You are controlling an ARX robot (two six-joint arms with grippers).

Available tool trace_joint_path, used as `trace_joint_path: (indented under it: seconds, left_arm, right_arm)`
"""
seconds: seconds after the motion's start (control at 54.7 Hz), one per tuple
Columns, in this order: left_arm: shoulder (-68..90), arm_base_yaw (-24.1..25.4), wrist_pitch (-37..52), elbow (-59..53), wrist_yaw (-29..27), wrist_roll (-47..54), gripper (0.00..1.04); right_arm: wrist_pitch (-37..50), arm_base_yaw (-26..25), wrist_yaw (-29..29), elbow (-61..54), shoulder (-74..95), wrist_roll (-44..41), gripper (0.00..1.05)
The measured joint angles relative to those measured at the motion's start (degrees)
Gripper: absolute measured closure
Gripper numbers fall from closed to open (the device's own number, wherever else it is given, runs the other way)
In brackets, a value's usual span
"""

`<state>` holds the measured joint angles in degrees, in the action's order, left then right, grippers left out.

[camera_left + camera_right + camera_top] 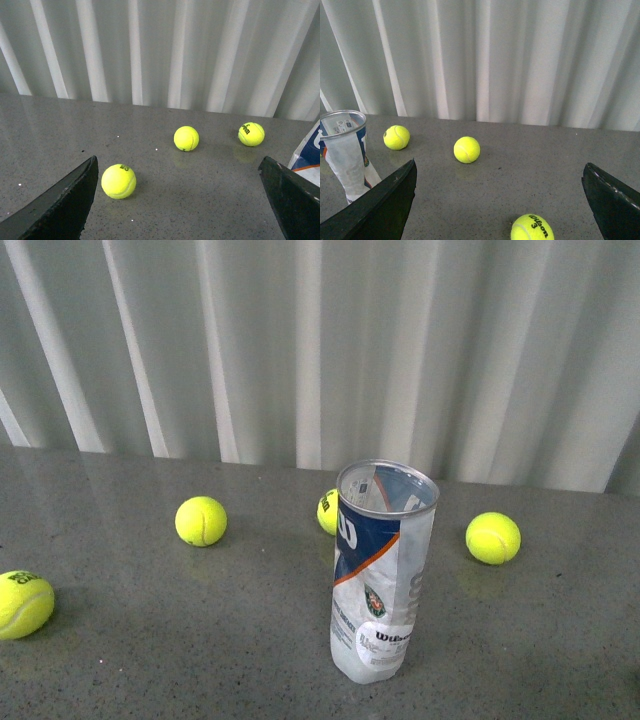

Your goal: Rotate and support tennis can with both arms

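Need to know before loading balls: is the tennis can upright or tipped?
Upright: the tennis can stands on its base on the table, open rim up, no lid.

Grey table [150, 650]: tennis can [380, 575], balls [201, 521]

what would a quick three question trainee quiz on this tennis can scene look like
1. True or false: the tennis can stands upright on the table with its open end up.
2. How many tennis balls show in the front view? A) two B) four C) six
3. Fill in: the left gripper and the right gripper both have their fingers spread wide and hold ____.

Key
1. True; the metal rim faces up.
2. B; one at the far left, one left of the can, one partly hidden behind the can, one to its right.
3. Nothing.
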<state>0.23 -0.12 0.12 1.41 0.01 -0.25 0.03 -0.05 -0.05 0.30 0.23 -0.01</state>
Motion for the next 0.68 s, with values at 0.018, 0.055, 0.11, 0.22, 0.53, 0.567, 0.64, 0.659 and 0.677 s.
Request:
trace_joint_path:
  seconds: [0.018, 0.055, 0.11, 0.22, 0.53, 0.567, 0.64, 0.659, 0.677]
  left_arm:
    - [0.0, 0.0, 0.0, 0.0, 0.0, 0.0, 0.07]
    - [0.0, 0.0, 0.0, 0.0, 0.0, 0.0, 0.07]
    - [0.0, 0.0, 0.0, 0.0, 0.0, 0.0, 0.07]
    - [0.0, 0.0, 0.0, 0.0, 0.0, 0.0, 0.07]
    - [0.0, 0.0, 0.0, 0.0, 0.0, 0.0, 0.07]
    - [0.0, 0.0, 0.0, 0.0, 0.0, 0.0, 0.07]
    - [0.0, 0.0, 0.0, 0.0, 0.0, 0.0, 0.07]
    - [0.0, 0.0, 0.0, 0.0, 0.0, 0.0, 0.07]
    - [0.0, 0.0, 0.0, 0.0, 0.0, 0.0, 0.07]
  right_arm:
    - [0.0, 0.0, 0.0, 0.0, 0.0, 0.0, 0.07]
    - [0.0, 0.0, 0.0, 0.0, 0.0, 0.0, 0.07]
    - [0.0, 0.0, 0.0, 0.0, 0.0, 0.0, 0.07]
    - [0.0, 0.0, 0.0, 0.0, 0.0, 0.0, 0.07]
    - [0.0, 0.0, 0.0, 0.0, 0.0, 0.0, 0.07]
    - [0.0, 0.0, 0.0, 0.0, 0.0, 0.0, 0.07]
    - [0.0, 0.0, 0.0, 0.0, 0.0, 0.0, 0.07]
    - [0.0, 0.0, 0.0, 0.0, 0.0, 0.0, 0.07]
    - [0.0, 0.0, 0.0, 0.0, 0.0, 0.0, 0.07]
